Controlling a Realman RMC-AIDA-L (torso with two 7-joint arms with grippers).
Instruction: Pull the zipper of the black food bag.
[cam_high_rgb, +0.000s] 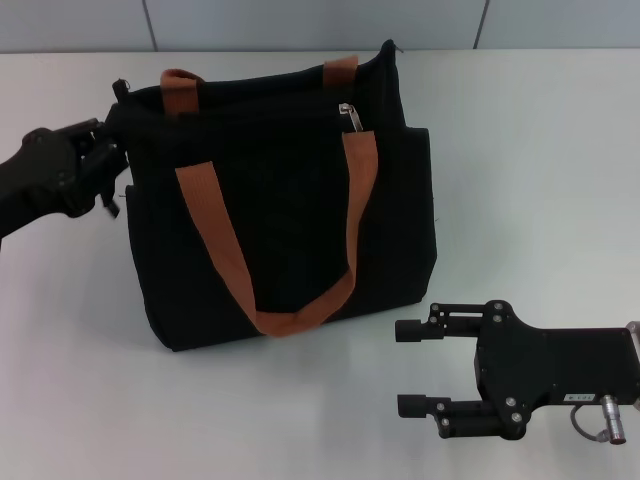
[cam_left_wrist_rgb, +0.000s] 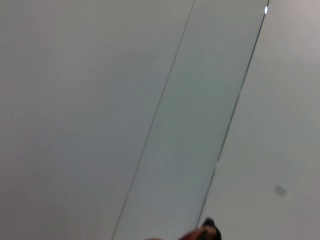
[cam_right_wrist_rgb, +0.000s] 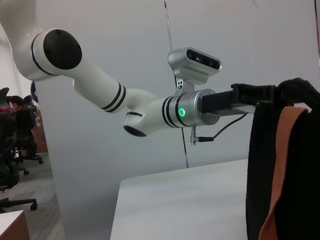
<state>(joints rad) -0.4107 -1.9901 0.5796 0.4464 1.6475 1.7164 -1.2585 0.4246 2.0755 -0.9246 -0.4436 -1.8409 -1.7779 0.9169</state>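
Head view: zipper (cam_high_rgb: 349, 116) far from right tool (cam_high_rgb: 413, 368)

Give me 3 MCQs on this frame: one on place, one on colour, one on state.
1. Where is the zipper pull?
A. near the bag's top edge, beside a strap
B. on the table
C. in the right end effector

2. What colour are the black food bag's handles?
A. blue
B. orange-brown
C. white

3. How is the right end effector?
A. shut on a strap
B. open, clear of the bag
C. inside the bag

Key: 1 A, the silver pull sits by the strap top. 2 B, the straps are orange-brown. 3 B, its fingers are spread apart over the table.

The left end effector is at the bag's upper corner.
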